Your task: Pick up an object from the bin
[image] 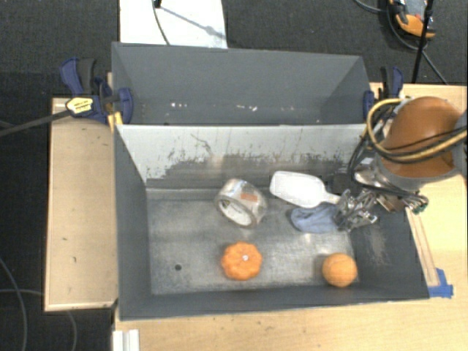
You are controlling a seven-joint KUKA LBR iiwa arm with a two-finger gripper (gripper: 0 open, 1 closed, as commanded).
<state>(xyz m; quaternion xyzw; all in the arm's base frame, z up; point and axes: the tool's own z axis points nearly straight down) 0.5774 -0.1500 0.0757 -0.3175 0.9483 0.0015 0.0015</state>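
Bin [241,86] has a tape roll [241,201], white scoop [296,189], ribbed orange ball [241,261], smooth orange ball [339,270]; blue rag [314,219] right against the gripper [356,214], can't tell if it's open

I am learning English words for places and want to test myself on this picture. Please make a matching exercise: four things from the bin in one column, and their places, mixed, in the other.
Things:
1. silvery tape roll
2. white scoop
3. blue-grey cloth
4. smooth orange ball

Places:
A. lower right in the view
B. just left of the gripper
C. leftmost of the four
D. right of the roll, above the cloth

Pairs: 1-C, 2-D, 3-B, 4-A
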